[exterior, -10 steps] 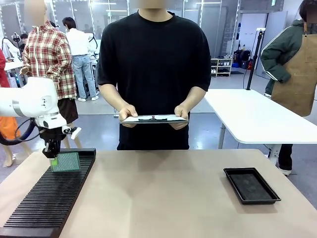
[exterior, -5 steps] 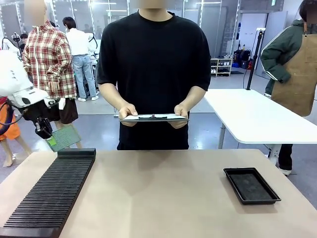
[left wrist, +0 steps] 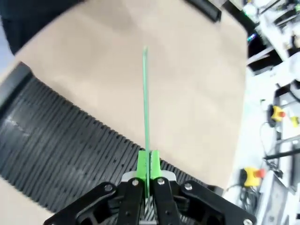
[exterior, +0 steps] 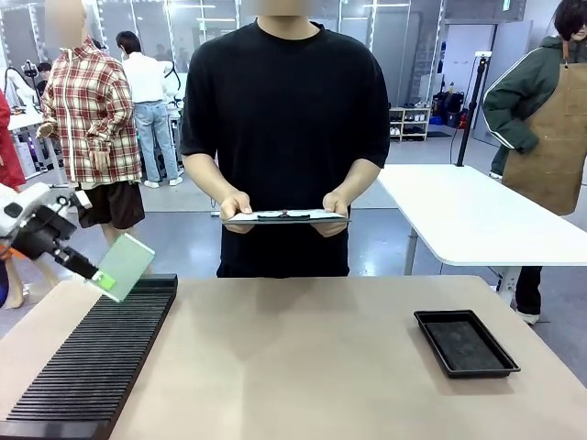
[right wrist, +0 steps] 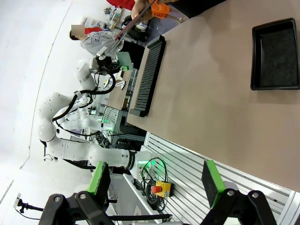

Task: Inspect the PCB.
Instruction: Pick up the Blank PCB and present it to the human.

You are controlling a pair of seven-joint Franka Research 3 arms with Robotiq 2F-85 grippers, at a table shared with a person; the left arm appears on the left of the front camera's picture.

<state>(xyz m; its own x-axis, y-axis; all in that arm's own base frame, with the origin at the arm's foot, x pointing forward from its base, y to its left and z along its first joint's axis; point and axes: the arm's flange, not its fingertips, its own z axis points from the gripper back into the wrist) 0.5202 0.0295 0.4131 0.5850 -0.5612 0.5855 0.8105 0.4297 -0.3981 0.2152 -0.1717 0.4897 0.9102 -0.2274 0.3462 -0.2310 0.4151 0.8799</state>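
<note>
**Right claw** [right wrist: 154,180]: green pads wide apart, nothing between them.

**Slotted black rack** [exterior: 92,367]: long and ribbed. It lies along the left edge of the surface [exterior: 303,367], running from the near-left corner toward the far side.

**Left claw** [exterior: 101,277]: raised in the air at the left edge, just above the rack's far end. Its pads are clamped on the lower edge of the PCB [exterior: 124,264]. In the left wrist view the claw [left wrist: 149,171] pinches the board from both faces.

**PCB**: thin green board, held clear of the rack and surface, tilted, one pale green face turned toward the front camera. In the left wrist view the PCB [left wrist: 146,103] shows edge-on as a narrow green line rising from the pads, with the rack [left wrist: 56,145] beneath.

**Shallow black tray** [exterior: 442,313]: rectangular, on the right part of the surface, well apart from the rack.

**Person**: stands at the far edge in a black shirt. Both hands hold a clipboard [exterior: 286,219] level at the waist.
</note>
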